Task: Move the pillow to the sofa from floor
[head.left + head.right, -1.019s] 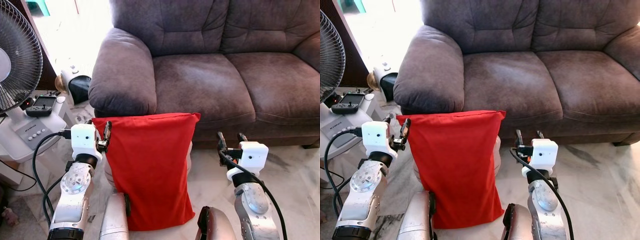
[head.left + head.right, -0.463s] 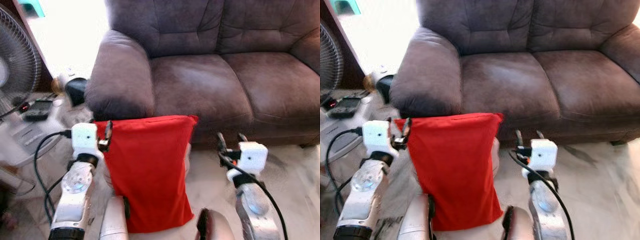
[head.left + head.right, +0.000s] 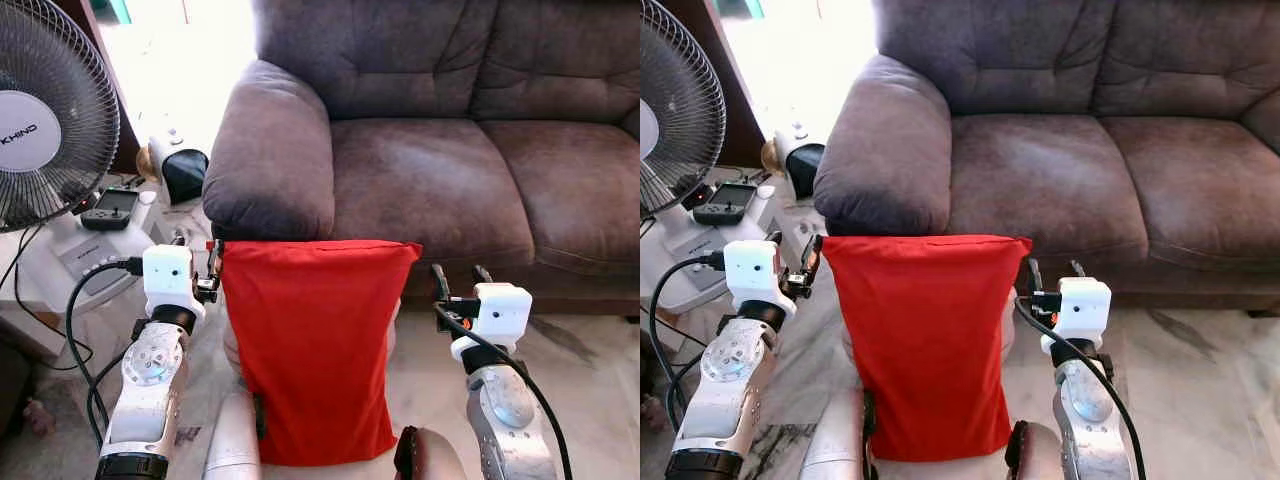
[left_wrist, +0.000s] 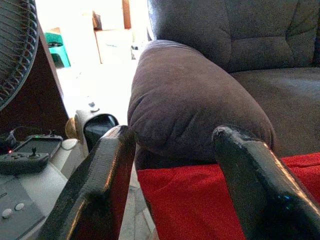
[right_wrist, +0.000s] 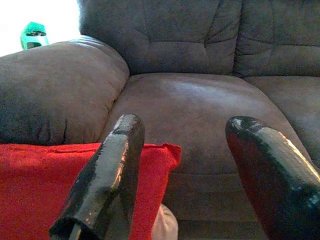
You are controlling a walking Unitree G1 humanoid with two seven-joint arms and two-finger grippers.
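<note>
Brown sofa (image 3: pixel 430 170) stands behind. Left gripper (image 3: pixel 197 258), fingers apart, hangs beside the red pillow's (image 3: pixel 310 350) upper corner; right gripper (image 3: pixel 456 281), also apart, hangs beside its other side. Pillow stands upright before the sofa; fan (image 3: pixel 50 110) stands beyond the sofa arm.

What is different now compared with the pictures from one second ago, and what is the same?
The head camera has turned toward the robot's left: the fan shows more fully and the sofa sits further right in the picture. This is a shift of the camera, not of the things. Nothing was grasped or released. The red pillow stays upright between the arms, with the left gripper and right gripper open at its two top corners.
</note>
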